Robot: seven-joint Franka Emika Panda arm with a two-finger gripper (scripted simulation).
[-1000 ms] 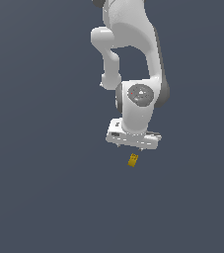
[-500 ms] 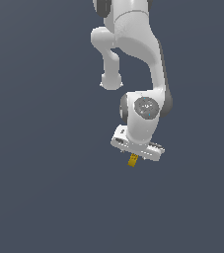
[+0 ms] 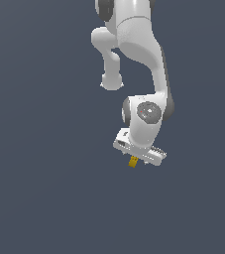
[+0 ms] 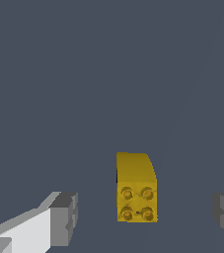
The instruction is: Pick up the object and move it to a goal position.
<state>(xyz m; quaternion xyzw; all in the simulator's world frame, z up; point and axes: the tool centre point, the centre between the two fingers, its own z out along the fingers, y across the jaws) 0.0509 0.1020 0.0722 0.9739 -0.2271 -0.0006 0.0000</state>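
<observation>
**One block, one pincer, four studs**

There is a single yellow-orange block (image 4: 136, 188) in view — the only loose thing on the dark grey table (image 3: 44, 188). Its near face carries four round studs, set two by two; no letters, brand or label can be read on it.

One white arm (image 3: 139, 54) reaches down in the exterior view, ending in one pincer (image 3: 138, 158) tilted over the block (image 3: 133, 161), which peeks out just beneath the pincer's body.

In the wrist view the pincer (image 4: 145, 215) stands apart: two grey fingertips (image 4: 64, 217), one on either side of the block, each with clear table showing between pad and block. The block lies between them, nearer to neither by much — touching neither. A small red mark sits on the arm's wrist joint; it cannot be read.
</observation>
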